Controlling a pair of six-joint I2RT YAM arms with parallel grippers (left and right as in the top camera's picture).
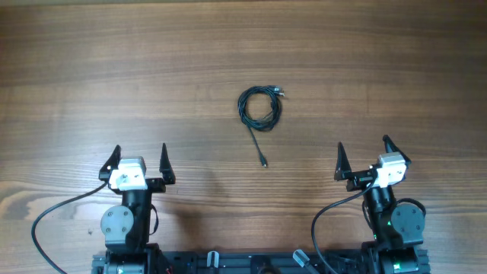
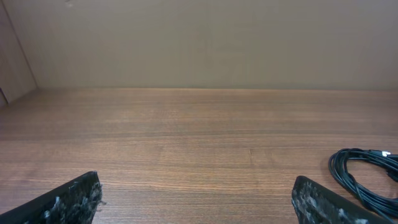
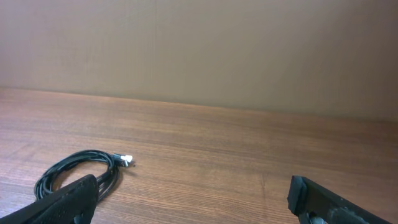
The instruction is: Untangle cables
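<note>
Overhead: cables (image 1: pixel 259 108) beyond left tool (image 1: pixel 140 148), right tool (image 1: pixel 363 142)

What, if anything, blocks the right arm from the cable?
Probably nothing, so yes. Only bare table lies between the open right fingers and the cable, which sits ahead and to their left, untouched.

Beyond the black base rail (image 1: pixel 228 264), the left arm (image 1: pixel 122 222) and right arm (image 1: pixel 401 221) are black with round joint housings, a thick black wire (image 1: pixel 47 215) looping beside each, and a white block behind the tapered, white-flecked black fingers of the left gripper (image 1: pixel 140 149) and right gripper (image 1: pixel 364 142).
</note>
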